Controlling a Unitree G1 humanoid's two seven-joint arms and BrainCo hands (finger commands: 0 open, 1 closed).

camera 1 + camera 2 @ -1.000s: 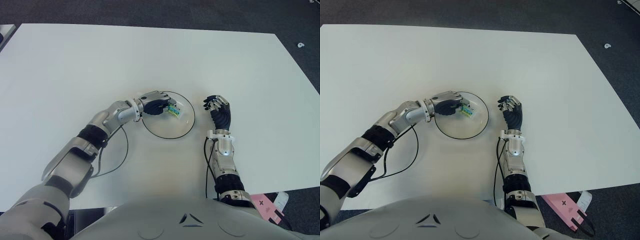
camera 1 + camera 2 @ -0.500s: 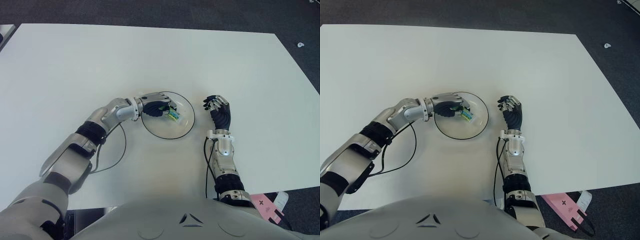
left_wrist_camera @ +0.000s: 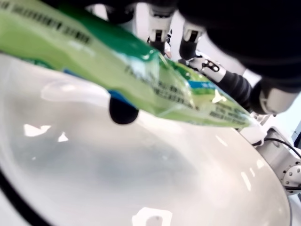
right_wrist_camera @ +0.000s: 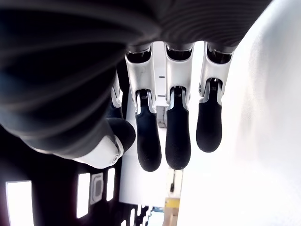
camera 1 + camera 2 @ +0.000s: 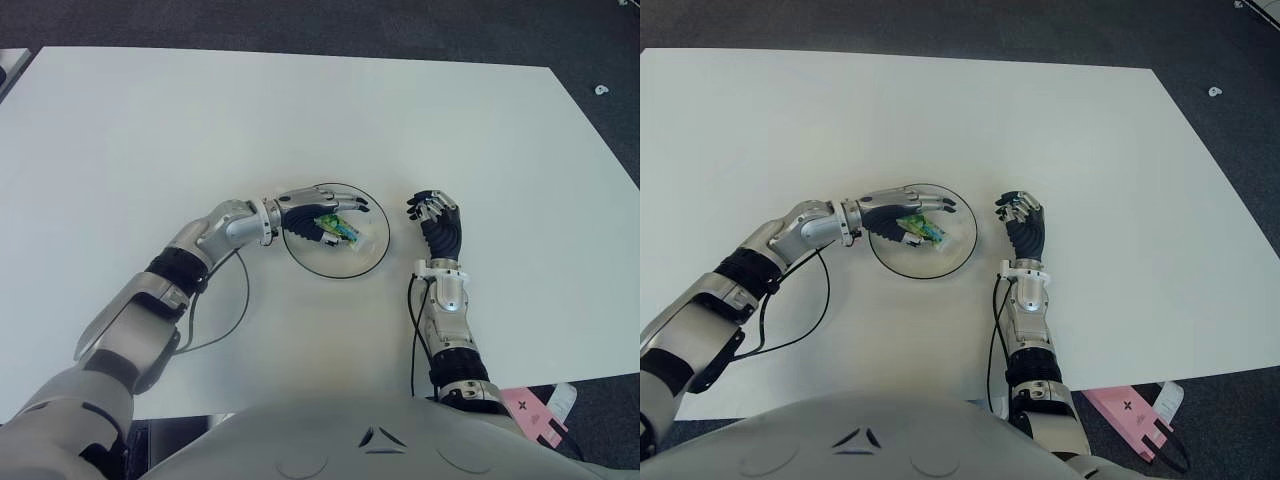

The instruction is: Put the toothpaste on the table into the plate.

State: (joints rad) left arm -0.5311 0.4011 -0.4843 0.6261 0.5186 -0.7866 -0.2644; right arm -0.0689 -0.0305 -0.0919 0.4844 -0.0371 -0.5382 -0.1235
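Left robot hand (image 5: 318, 212) reaching over left part of plate (image 5: 372, 251), fingers (image 5: 352, 205) spreading apart, gripping nothing. Toothpaste (image 5: 339, 227), green tube, lying inside plate just beneath those fingers; left wrist view showing tube (image 3: 141, 75) close over glossy plate bottom (image 3: 141, 183), contact with fingers unclear. Plate sitting on white worktop (image 5: 200, 130), near centre. Right robot hand (image 5: 434, 215) showing just right of plate, fingers (image 4: 178, 136) curling together, holding nothing.

Green toothpaste tube (image 5: 338, 226) lying tilted inside clear round plate (image 5: 371, 250), near plate's left side.
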